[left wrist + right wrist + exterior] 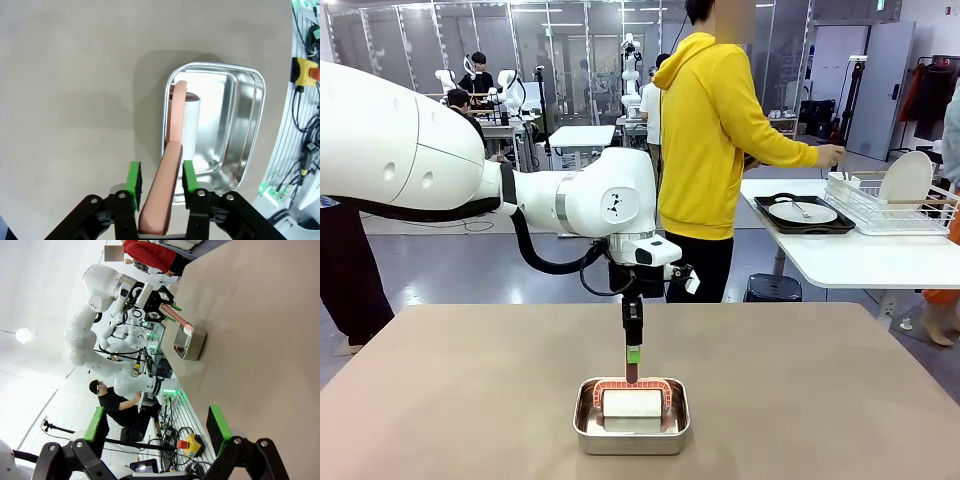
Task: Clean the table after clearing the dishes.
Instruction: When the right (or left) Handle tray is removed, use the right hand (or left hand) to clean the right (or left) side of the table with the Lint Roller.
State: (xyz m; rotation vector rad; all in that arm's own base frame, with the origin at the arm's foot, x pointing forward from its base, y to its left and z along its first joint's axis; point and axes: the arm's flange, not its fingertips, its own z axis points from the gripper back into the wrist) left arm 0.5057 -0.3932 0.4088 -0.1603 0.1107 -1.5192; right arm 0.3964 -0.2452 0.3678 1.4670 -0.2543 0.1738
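The table (840,400) is a wide, matte tan-brown top, plain and smooth, reaching from the near edge of the front view to the far side, where a person (715,140) in a yellow hoodie stands turned away. Near its front middle sits a small steel pan (632,445) holding a white roller (631,403) with a salmon-pink handle (167,170). The left claw (633,355) points straight down over the pan, closing around that handle; the wrist view has the green pads (134,181) on either side of it, not yet touching. The right claw (157,425) is off the table's side, its pads well apart, holding nothing. On the white table (860,262) at the right lies a dark tray (840,226) with a round white plate (803,213) and a piece of silver cutlery. A second plate (905,180) stands on edge in the wire rack (860,205) beside it.
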